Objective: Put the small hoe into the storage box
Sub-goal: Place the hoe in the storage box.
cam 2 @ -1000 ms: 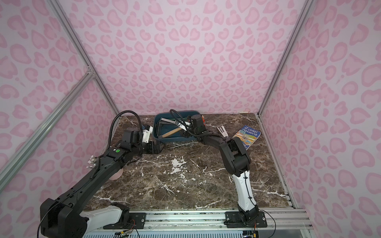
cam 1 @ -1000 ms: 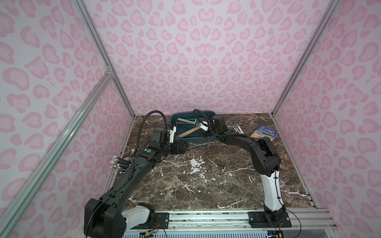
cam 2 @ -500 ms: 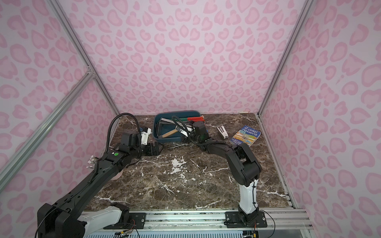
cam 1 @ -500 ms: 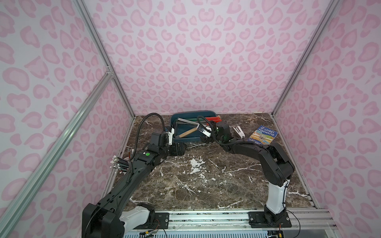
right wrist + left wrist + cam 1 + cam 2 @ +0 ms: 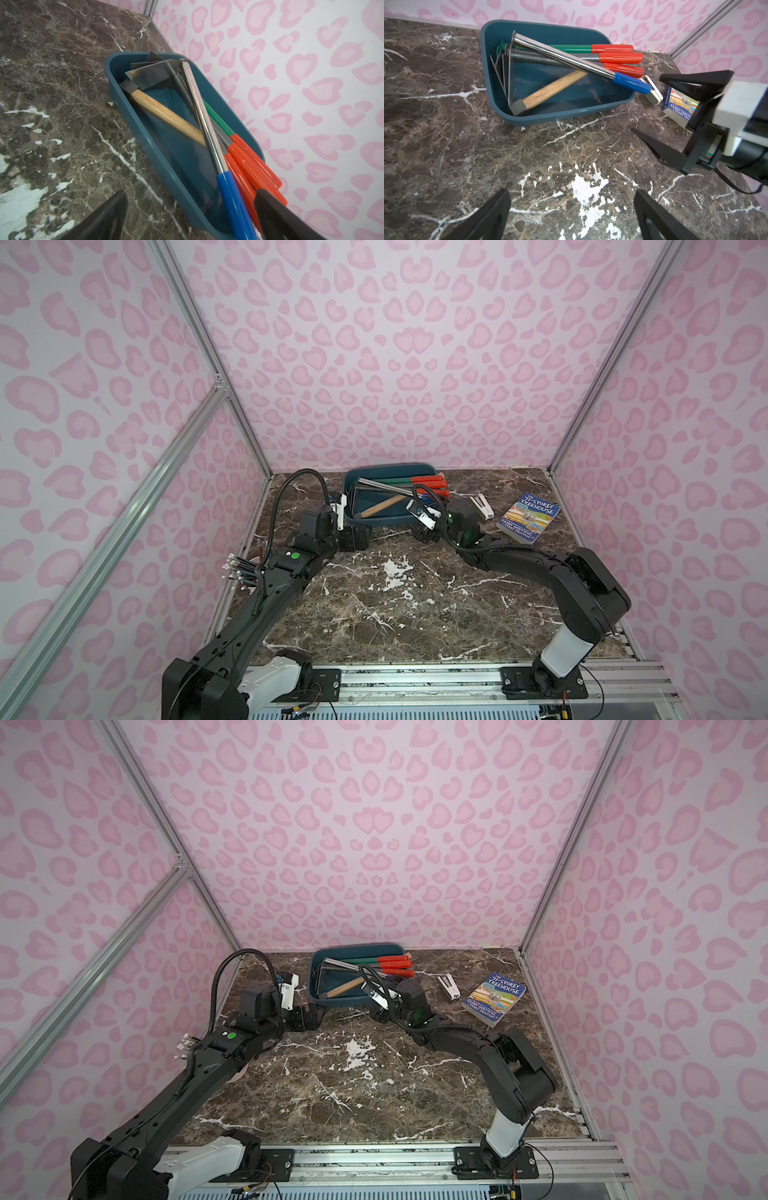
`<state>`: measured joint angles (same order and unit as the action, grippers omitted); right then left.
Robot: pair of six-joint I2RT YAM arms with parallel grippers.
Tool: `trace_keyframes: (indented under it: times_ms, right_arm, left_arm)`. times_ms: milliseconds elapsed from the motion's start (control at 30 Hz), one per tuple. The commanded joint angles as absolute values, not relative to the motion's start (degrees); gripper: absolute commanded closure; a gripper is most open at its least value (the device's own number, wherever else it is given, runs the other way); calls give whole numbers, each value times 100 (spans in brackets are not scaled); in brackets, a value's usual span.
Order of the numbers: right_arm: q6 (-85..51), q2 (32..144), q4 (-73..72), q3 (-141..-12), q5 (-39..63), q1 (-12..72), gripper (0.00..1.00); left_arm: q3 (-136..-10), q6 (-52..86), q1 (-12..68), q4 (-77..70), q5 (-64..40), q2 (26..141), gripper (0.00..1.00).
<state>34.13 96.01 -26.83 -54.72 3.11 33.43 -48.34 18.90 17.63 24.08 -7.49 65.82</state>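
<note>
Desk (image 5: 395,614) seen whole in both top views: the storage box (image 5: 388,467) sits at its 12 o'clock edge, and we find the small hoe (image 5: 380,506) lying inside, its metal handle slanted among the other tools (image 5: 428,481). The left claw (image 5: 355,537) hangs at the box's 7 o'clock and the right claw (image 5: 420,531) at its 5 o'clock, both spread and empty.

From the left wrist we see the left claw (image 5: 571,191) released over bare marble, apart from the storage box (image 5: 550,118).

From the right wrist, the right claw (image 5: 190,192) gapes, grasping nothing, close to the tools' coloured grips; the small hoe (image 5: 164,113) rests in the box.
</note>
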Motion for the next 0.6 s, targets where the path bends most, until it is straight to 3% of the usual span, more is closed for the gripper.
trace_keyframes:
  times_ms: [0,567]
  right_arm:
    - [3053,9305,-2991,-5167,275,3359,0]
    - [2264,7660,-3639,-3209,-524,3311,0]
  left_arm:
    - [-4735,1751,1757,1703,-539,6520,4]
    - [-4217,814,1756,-78,635,6610,4]
